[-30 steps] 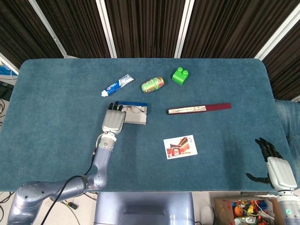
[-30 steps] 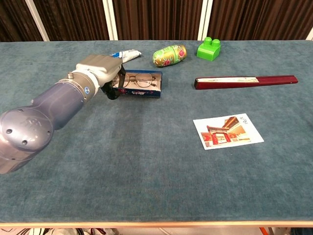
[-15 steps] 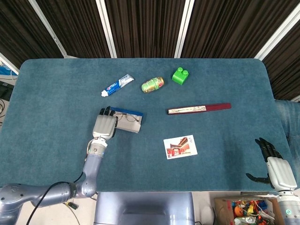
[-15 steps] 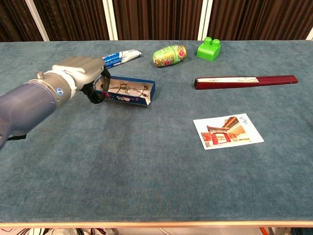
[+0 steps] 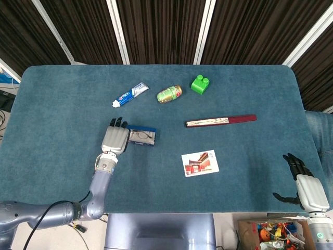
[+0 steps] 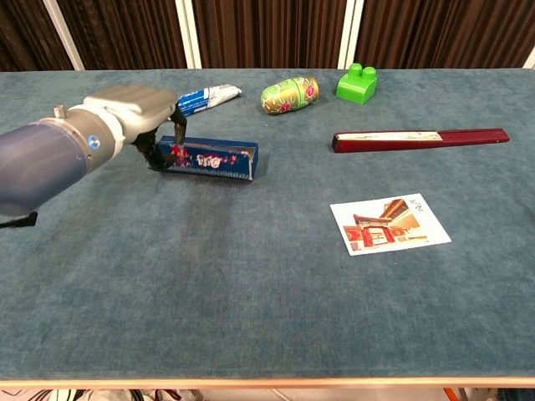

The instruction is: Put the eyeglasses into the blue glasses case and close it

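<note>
The blue glasses case [image 5: 142, 136] lies open left of the table's middle. In the chest view its patterned blue side wall [image 6: 213, 160] faces the camera and hides the inside. From the head view the grey interior shows, with the eyeglasses [image 5: 140, 137] only faintly visible in it. My left hand [image 5: 115, 139] is at the case's left end, and its fingers [image 6: 159, 150] curl down around that end and grip it. My right hand [image 5: 304, 187] hangs off the table's near right corner, fingers spread, holding nothing.
Along the far side lie a toothpaste tube [image 5: 131, 94], a green patterned can [image 5: 169, 94] and a green block [image 5: 200, 84]. A long dark red folded fan [image 5: 221, 121] lies right of the case. A postcard [image 5: 200, 163] lies nearer the front.
My left hand has drawn the case to the left and raised its front flap. Its blue side now faces the chest camera, and the glasses no longer show there. The right hand has not moved.
</note>
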Controlling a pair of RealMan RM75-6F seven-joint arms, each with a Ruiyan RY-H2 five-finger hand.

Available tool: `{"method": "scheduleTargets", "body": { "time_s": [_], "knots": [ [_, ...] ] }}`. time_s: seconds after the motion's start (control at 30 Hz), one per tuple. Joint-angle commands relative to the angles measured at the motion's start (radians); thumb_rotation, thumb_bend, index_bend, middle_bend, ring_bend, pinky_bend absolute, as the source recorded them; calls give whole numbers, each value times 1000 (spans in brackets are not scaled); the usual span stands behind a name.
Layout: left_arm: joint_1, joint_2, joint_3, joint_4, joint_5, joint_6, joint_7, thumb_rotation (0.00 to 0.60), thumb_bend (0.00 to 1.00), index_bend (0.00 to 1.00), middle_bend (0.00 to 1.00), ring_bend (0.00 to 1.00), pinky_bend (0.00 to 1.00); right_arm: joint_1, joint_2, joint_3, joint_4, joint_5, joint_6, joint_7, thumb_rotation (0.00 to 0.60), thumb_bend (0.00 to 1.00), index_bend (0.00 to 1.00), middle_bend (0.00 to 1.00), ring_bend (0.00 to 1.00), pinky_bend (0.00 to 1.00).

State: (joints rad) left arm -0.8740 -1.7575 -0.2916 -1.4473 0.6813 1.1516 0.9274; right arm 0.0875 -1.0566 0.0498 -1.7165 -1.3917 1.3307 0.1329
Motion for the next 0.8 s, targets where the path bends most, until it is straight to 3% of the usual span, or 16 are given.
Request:
{"method": "scheduleTargets", "body": {
  "time_s": [0.03,0.8],
  "knots": [
    [-16,-8,-8,16,1,2,10,600,416,575,215,42,97,1,0,0,-1,0,-2,1,600,109,23,0,33,178],
    [-109,-74,-62,192,-113,-40,49,600,416,554,202,43,96,2,5,-1,-9,13,-13,-2,600,109,23,0,33,177]
  ]
}}
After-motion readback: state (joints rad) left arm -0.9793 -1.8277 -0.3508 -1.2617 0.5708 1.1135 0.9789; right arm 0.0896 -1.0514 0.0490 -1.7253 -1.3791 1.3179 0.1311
